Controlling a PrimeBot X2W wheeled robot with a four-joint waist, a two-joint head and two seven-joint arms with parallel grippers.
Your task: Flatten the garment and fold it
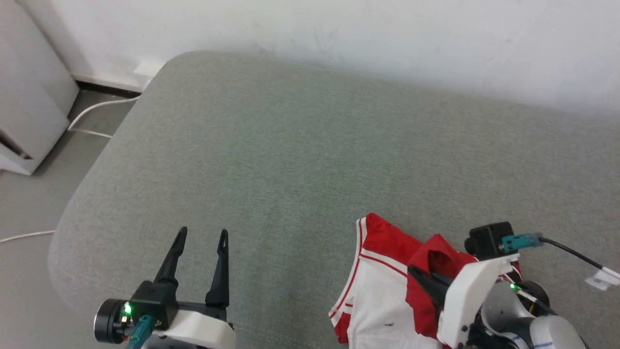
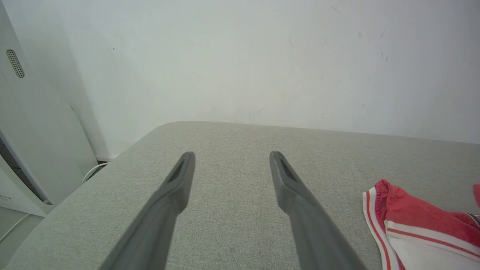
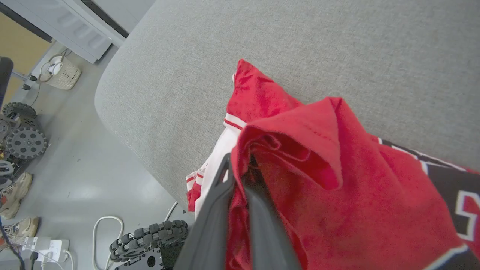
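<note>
Cushion (image 1: 290, 145) of grey fabric against white wall (image 1: 387, 34), left tool (image 1: 203, 232) spread, right tool (image 1: 420, 272) clamping garment (image 1: 387, 240).

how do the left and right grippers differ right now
The left gripper is open and empty; the right gripper is shut on a red fold of the garment. The left gripper hovers over bare grey cushion; the right gripper sits at the bunched garment. Both have long dark fingers.

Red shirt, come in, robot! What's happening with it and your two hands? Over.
Left gripper open, empty, over the cushion. Right gripper shut on the garment, red fold pinched. Garment bunched at cushion's near edge, not flat yet. Nothing seen in the way.
</note>
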